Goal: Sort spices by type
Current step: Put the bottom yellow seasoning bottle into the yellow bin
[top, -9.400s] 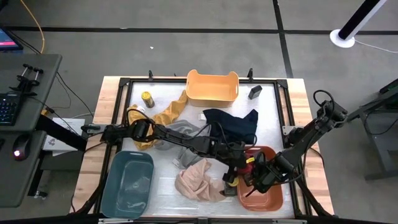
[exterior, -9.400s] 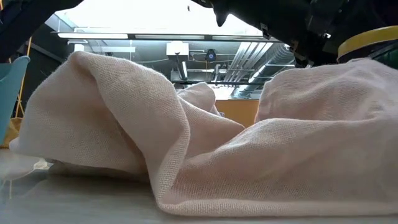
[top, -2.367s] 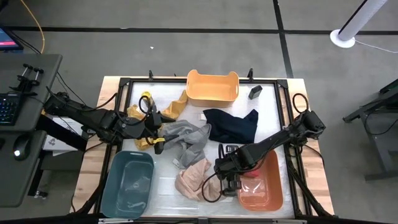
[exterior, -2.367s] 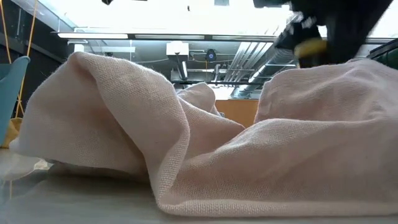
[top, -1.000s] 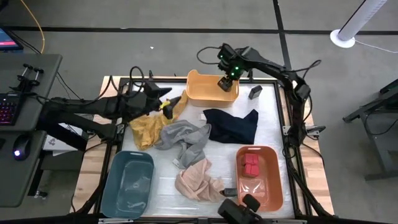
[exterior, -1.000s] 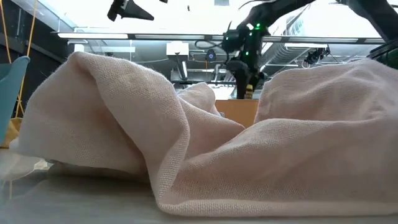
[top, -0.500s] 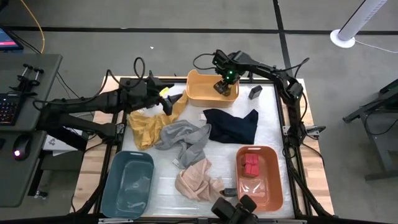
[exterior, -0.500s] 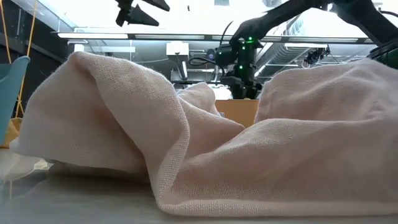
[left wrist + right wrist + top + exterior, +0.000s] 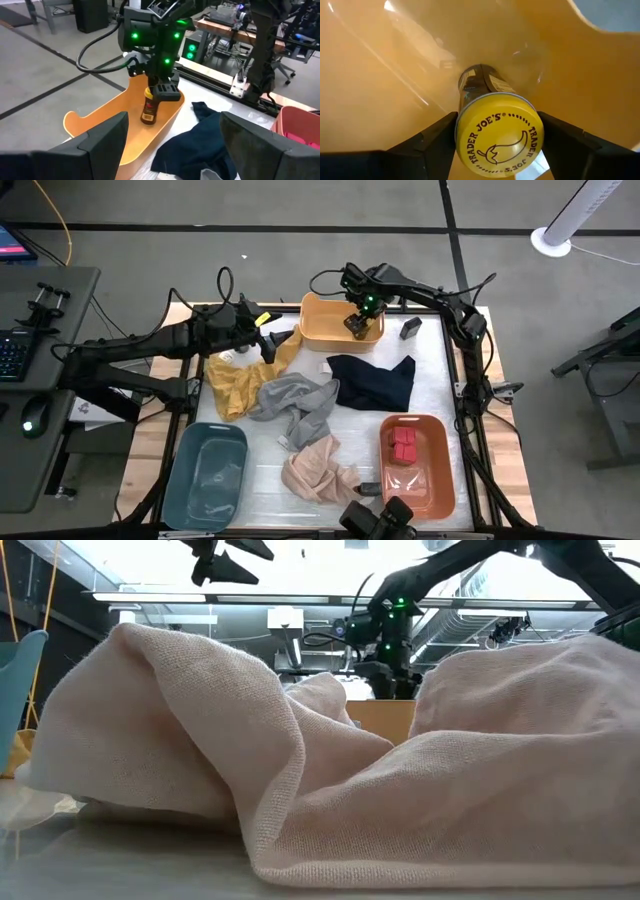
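Note:
A jar with a yellow lid [image 9: 499,134] stands inside the orange bin [image 9: 325,330] at the table's far edge, and my right gripper [image 9: 355,322] is opening around it. It also shows in the left wrist view [image 9: 149,107]. My left gripper [image 9: 280,337] hangs open and empty above the mustard cloth [image 9: 240,375], left of the orange bin. Red tins [image 9: 403,443] lie in the red bin [image 9: 440,480]. A black tin [image 9: 410,328] lies on the table at the far right. My right gripper has the jar between its two fingers at the top end, on the lid's rim [image 9: 461,125]. The fingers come from above and point down into the bin. The jar is near upright, with its base [image 9: 146,120] at the bin's floor.
A teal bin [image 9: 207,475] stands at the near left. Grey [image 9: 295,400], navy [image 9: 375,378] and pink [image 9: 318,470] cloths lie across the table's middle. The pink cloth [image 9: 330,770] fills most of the low view.
My right gripper has gone toward the far edge to the orange bin with the jar and a little toward the table's left. My left gripper has gone a long way toward the far edge and stays open.

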You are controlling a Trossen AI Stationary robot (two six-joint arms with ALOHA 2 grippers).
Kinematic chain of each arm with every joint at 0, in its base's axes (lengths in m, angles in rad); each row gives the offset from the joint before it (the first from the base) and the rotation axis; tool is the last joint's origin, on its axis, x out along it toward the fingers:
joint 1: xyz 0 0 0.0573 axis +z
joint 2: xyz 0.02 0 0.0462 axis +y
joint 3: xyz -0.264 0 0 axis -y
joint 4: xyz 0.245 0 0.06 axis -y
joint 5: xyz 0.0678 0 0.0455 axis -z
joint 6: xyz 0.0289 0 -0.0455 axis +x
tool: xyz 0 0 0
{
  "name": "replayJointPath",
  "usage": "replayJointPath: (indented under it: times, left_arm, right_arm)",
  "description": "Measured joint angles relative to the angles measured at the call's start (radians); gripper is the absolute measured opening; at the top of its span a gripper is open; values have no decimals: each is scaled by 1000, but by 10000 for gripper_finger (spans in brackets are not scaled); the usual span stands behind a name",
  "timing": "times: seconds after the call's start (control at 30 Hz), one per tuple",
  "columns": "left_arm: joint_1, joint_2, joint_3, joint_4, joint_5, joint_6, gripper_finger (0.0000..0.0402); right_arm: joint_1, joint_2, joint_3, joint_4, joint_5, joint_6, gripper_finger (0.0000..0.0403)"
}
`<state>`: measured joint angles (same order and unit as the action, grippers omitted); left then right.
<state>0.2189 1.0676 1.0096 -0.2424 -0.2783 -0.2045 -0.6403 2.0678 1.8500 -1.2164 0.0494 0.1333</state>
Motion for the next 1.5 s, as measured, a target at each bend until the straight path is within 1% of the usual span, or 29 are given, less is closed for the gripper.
replayJointPath:
  times: [0.23, 0.33, 0.47, 0.7, 0.83, 1.03, 1.13, 1.23, 1.37, 1.5]
  left_arm:
    - [4, 0, 0, 0, 0, -4, 298]
    - [4, 0, 0, 0, 0, -28, 298]
    - [4, 0, 0, 0, 0, -29, 298]
    - [4, 0, 0, 0, -1, -29, 298]
    - [4, 0, 0, 0, -1, -28, 298]
    - [4, 0, 0, 0, -1, -28, 298]
    - [4, 0, 0, 0, -1, -28, 298]
    - [4, 0, 0, 0, -1, -28, 298]
    - [4, 0, 0, -1, -1, -28, 298]
    - [4, 0, 0, -1, -2, -25, 298]
  right_arm:
    - [-1, 0, 0, -43, 5, -43, 258]
    - [-1, 0, 0, -46, 26, -62, 259]
    - [-1, 0, 0, -41, 28, -72, 259]
    - [0, 0, 0, -59, 29, -149, 259]
    - [0, 0, 0, -81, 38, -244, 259]
    - [8, 0, 0, -103, 128, -454, 259]
    - [14, 0, 0, -107, 131, -589, 259]
    - [25, 0, 0, -106, 125, -686, 259]
    - [40, 0, 0, -104, 125, -752, 259]
    - [54, 0, 0, -103, 141, -774, 259]
